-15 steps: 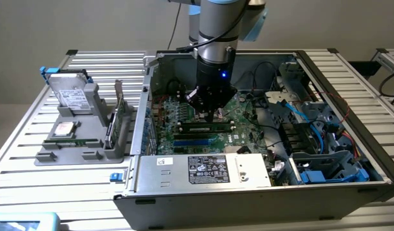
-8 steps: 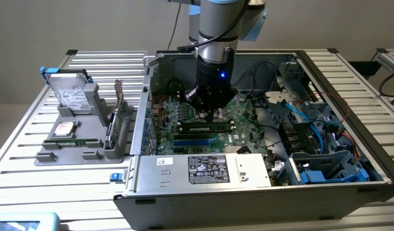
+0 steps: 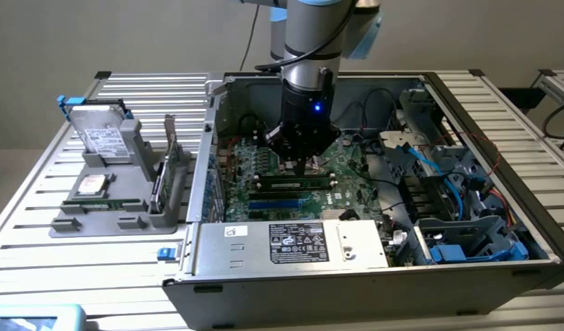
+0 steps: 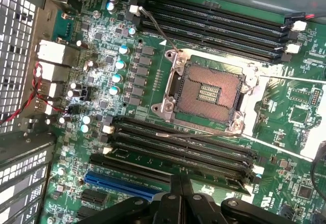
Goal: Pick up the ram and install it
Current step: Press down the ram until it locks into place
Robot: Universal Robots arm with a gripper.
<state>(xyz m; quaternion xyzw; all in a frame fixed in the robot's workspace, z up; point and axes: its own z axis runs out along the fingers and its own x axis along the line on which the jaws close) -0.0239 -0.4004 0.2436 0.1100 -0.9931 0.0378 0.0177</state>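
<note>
Exterior view, from its left: your gray parts holder (image 3: 107, 224) sits beside the open computer case (image 3: 356, 276). Your gripper (image 3: 298, 164), fingers together, hangs just above the ram (image 3: 294, 183) seated in a motherboard (image 3: 351, 162) slot.

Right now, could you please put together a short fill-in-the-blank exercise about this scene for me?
1. The gripper hangs inside the open computer ____, over the motherboard.
2. Its jaws are ____.
3. The ram beneath the gripper lies in a memory ____ on the motherboard.
4. The hard drive stands in the grey holder on the table, toward the exterior view's ____.

Missing words: case; shut; slot; left
</note>
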